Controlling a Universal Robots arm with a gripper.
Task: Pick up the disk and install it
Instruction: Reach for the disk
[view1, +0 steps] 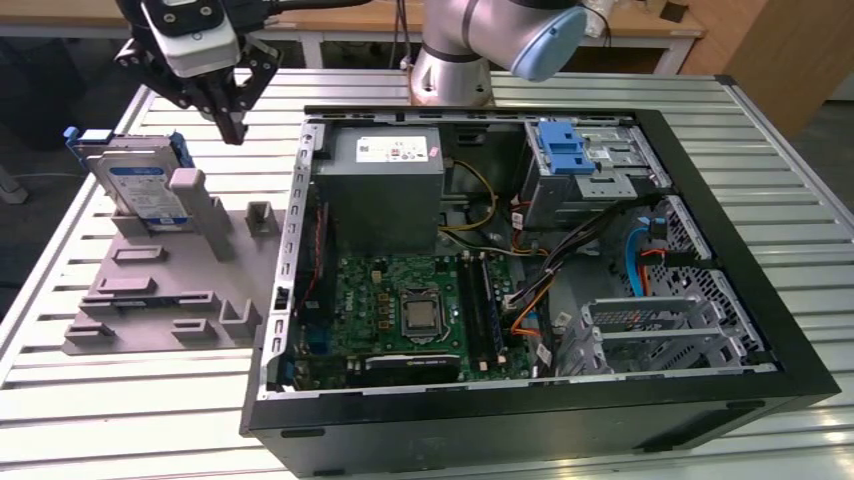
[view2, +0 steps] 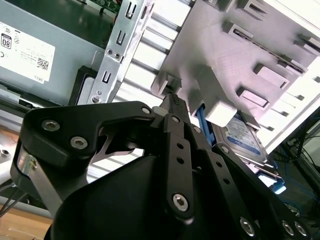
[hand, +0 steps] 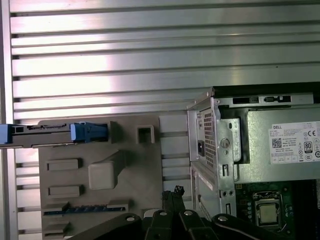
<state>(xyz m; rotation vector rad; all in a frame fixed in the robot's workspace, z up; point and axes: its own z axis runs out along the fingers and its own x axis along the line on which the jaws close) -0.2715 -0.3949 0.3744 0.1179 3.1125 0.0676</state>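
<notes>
The disk (view1: 143, 187) stands on edge in a slot of the grey fixture plate (view1: 160, 292), at the exterior view's left of the open computer case (view1: 534, 250). Its blue-and-white label faces the front and a blue carrier frame edges it. My gripper (view1: 232, 128) hangs above the plate, between the disk and the case wall, a little to the exterior view's right of the disk. It is shut and holds nothing. In the second wrist view the gripper (view2: 172, 98) points at the plate (view2: 235, 45), with the disk (view2: 241, 136) beyond it. The first wrist view has the disk (hand: 45, 135) edge-on and the gripper (hand: 175, 192) apart from it.
Inside the case are a grey power supply box (view1: 387, 185), the motherboard (view1: 414, 310), a drive cage with a blue latch (view1: 567, 150) and a metal cage (view1: 667, 325) at the front right. The slatted metal table (view1: 120, 410) carries everything. The arm's base (view1: 451, 60) stands behind the case.
</notes>
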